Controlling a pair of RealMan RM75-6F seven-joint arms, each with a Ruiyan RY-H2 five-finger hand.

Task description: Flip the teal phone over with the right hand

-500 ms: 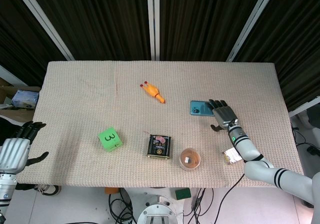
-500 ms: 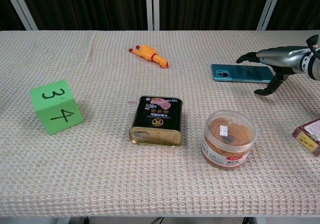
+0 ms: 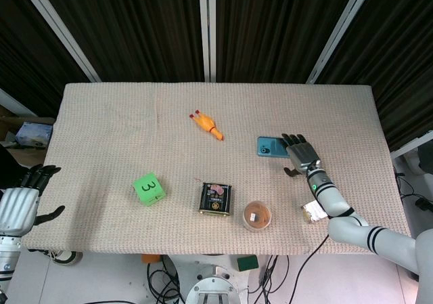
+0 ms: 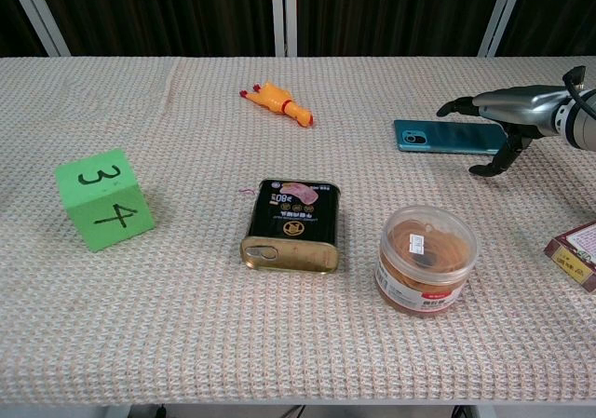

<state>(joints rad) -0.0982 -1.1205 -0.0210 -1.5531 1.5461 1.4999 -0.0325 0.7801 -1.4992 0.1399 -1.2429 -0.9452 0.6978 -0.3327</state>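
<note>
Lying flat, teal phone (image 4: pixel 449 136) sits under robot hand (image 4: pixel 503 111).

A coarse, matt woven cloth (image 4: pixel 186 343) covers the table, and on it lie a glossy teal phone (image 4: pixel 447 136), a shiny black metal tin (image 4: pixel 291 224), a clear plastic tub (image 4: pixel 426 260) and a matt green cube (image 4: pixel 102 199) — beside the smooth, metallic-grey right hand (image 4: pixel 507 113).

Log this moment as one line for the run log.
phase: reach | right hand: fingers spread over teal phone, no grip | phone: flat on table, camera side up | left hand: idle off table edge
</note>
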